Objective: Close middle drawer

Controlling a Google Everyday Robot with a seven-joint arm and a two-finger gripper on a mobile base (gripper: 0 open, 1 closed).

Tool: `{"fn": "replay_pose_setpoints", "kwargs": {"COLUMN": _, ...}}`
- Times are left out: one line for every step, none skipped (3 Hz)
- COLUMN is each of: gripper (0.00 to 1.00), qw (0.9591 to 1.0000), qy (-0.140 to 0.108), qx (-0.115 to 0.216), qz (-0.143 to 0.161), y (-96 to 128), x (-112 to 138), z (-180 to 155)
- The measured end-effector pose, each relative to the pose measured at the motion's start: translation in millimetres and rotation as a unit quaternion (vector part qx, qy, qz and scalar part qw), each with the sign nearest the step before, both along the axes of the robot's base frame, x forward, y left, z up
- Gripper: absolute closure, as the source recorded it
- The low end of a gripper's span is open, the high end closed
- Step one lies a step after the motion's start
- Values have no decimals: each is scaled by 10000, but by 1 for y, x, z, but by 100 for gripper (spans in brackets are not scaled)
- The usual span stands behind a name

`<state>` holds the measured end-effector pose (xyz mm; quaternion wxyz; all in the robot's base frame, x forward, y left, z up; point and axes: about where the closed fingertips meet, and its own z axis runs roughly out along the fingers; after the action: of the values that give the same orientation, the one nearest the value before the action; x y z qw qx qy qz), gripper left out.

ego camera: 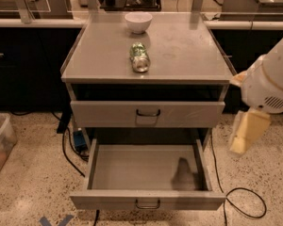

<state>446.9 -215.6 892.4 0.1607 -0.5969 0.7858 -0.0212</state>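
Note:
The middle drawer (146,173) is a wide, shallow grey metal drawer pulled far out of the cabinet, and it is empty inside. Its flat front (104,200) faces me at the bottom of the view, with a small dark wire handle (147,204) at the centre. My gripper (241,140) hangs on the white arm (271,81) at the right. It is beside the cabinet, to the right of the drawer's right side and above floor level, touching nothing.
The upper drawer (104,113), with a square plate under its handle, stands slightly out. On the cabinet top (188,51) lie a green can (139,57) on its side and a white bowl (138,22). Cables (245,206) lie on the floor; a bin (0,145) stands at the left.

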Motion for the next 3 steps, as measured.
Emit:
{"fn": "replay_pose_setpoints", "kwargs": {"gripper": 19, "qw": 9994, "qy": 305, "qx": -21, "qz": 176, "y": 13, "x": 13, "z": -61}}
{"fn": "replay_pose_setpoints", "kwargs": {"gripper": 43, "qw": 9993, "qy": 332, "qx": -13, "qz": 175, "y": 12, "x": 14, "z": -65}}
{"fn": "replay_pose_setpoints", "kwargs": {"gripper": 66, "qw": 9993, "qy": 332, "qx": -13, "qz": 175, "y": 12, "x": 14, "z": -65}}
